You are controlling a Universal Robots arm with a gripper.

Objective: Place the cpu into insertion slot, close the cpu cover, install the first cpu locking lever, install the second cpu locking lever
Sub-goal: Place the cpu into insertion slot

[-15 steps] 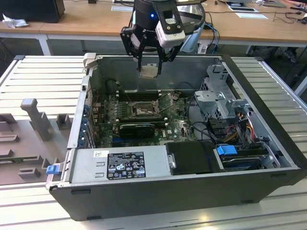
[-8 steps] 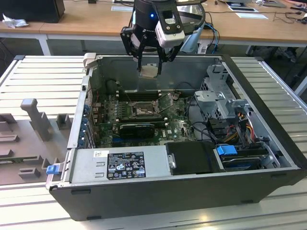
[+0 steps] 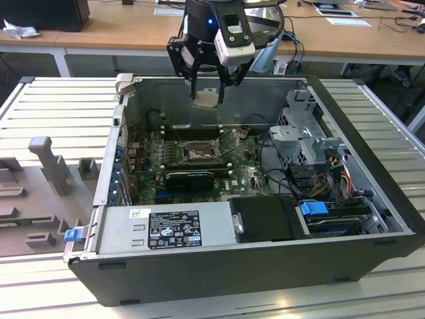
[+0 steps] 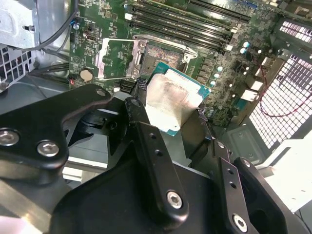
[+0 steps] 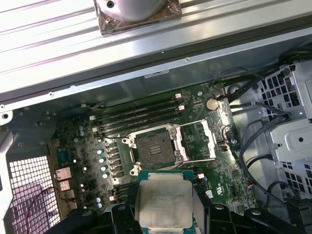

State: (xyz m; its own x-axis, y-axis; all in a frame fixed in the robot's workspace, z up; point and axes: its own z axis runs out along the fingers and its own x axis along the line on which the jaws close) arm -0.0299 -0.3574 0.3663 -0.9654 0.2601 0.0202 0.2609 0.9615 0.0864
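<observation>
While black claw (image 3: 207,92) grips the flat square silvery cpu (image 5: 165,204) above the green motherboard (image 5: 78,146), dark-framed insertion slot (image 5: 155,148) sits bare, silver cpu cover (image 4: 102,61) flipped open.

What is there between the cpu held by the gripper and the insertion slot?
Nothing stands in the way: in the first wrist view, only a strip of green motherboard shows between the cpu and the open insertion slot.

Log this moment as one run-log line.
end effector: shut on square silvery-faced cpu, aloft | dark-framed square insertion slot: empty | silver metal cpu cover: open
</observation>
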